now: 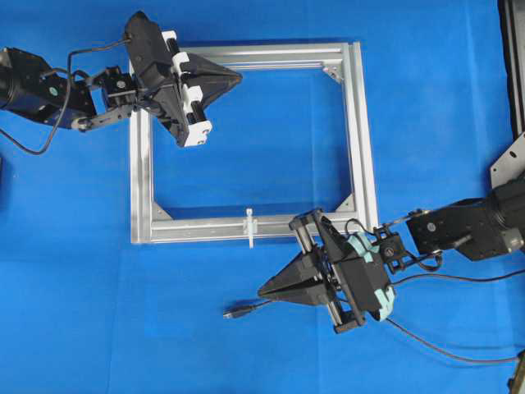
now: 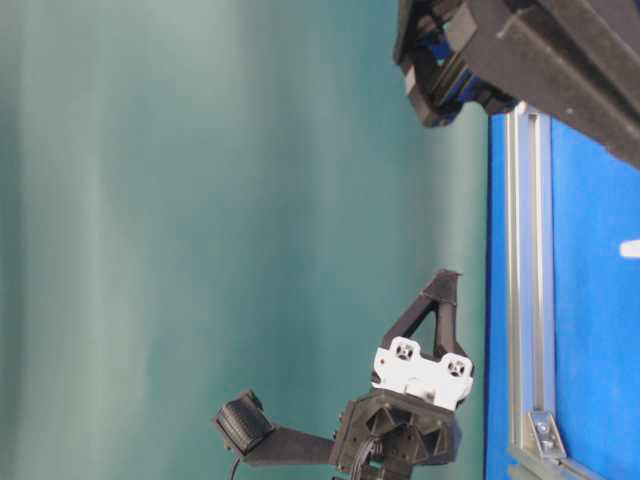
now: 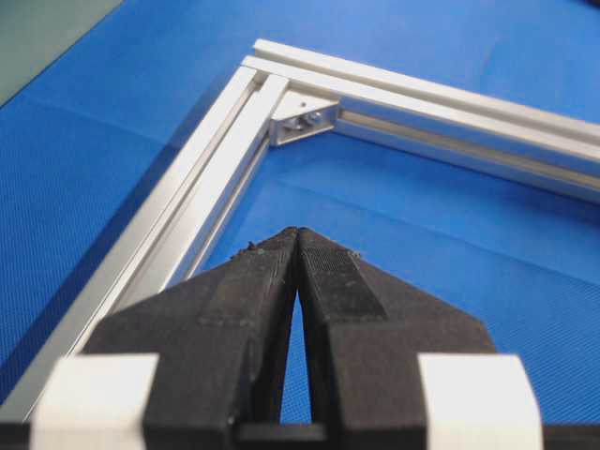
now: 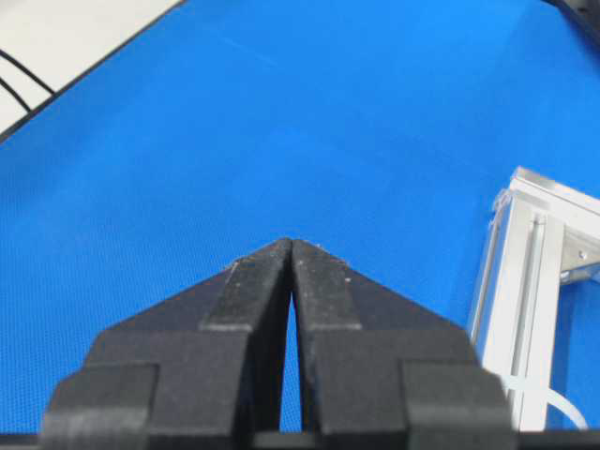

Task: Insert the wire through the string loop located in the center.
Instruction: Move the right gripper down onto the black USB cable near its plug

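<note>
The wire's dark plug tip [image 1: 233, 312] lies on the blue cloth, and its thin black cable [image 1: 443, 351] trails off to the right. The white string loop [image 1: 249, 227] stands on the near bar of the aluminium frame [image 1: 361, 139]; it also shows as a pale strip [image 4: 551, 405]. My right gripper [image 1: 262, 292] [image 4: 289, 242] hovers just right of and above the plug, shut with nothing between its fingers; the wire is hidden in its wrist view. Over the frame's far left corner, my left gripper [image 1: 239, 78] [image 3: 297, 232] is shut and empty too.
The square frame lies flat on the blue cloth, with corner brackets [image 3: 305, 117] [image 4: 577, 253]. The arms' own black cables run at the left [image 1: 33, 148] and right [image 1: 459, 279] edges. From table level, the left gripper [image 2: 446, 276] sits above the frame bar [image 2: 516, 250].
</note>
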Tool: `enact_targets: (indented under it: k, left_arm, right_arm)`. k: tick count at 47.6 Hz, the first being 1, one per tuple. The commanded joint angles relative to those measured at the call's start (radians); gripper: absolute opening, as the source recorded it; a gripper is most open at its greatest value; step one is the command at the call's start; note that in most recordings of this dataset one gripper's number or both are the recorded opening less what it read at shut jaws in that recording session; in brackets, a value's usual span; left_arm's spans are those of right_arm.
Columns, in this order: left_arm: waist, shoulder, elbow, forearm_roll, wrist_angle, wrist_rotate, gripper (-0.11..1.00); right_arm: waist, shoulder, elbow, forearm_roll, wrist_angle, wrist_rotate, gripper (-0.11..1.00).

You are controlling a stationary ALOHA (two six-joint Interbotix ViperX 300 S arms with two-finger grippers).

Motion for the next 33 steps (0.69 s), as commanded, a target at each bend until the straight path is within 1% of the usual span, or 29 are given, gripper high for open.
enact_targets:
  k: [1, 6, 17, 24, 26, 29, 33]
  left_arm:
    - [0.006, -0.049, -0.006, 0.021, 0.008, 0.005, 0.00]
    - [0.009, -0.052, 0.000, 0.023, 0.009, 0.005, 0.00]
    - [0.009, -0.052, -0.002, 0.025, 0.009, 0.006, 0.00]
    - [0.009, -0.054, -0.006, 0.025, 0.009, 0.005, 0.00]
    - [0.011, -0.054, -0.005, 0.025, 0.009, 0.005, 0.00]
    - [0.009, -0.054, -0.005, 0.025, 0.009, 0.005, 0.00]
    - [0.009, -0.054, -0.005, 0.026, 0.009, 0.005, 0.00]
  right_arm:
    - [0.006, -0.054, -0.018, -0.006, -0.002, -0.011, 0.00]
    - [0.012, -0.057, -0.023, -0.011, 0.017, -0.012, -0.05]
    - [0.017, -0.060, -0.023, -0.011, 0.052, 0.006, -0.05]
    - [0.020, -0.077, -0.017, -0.011, 0.092, 0.046, -0.05]
    - [0.020, -0.078, -0.015, -0.011, 0.100, 0.057, -0.03]
    - [0.021, -0.080, -0.015, -0.009, 0.109, 0.067, 0.03]
    - [0.025, -0.080, -0.017, -0.005, 0.121, 0.081, 0.19]
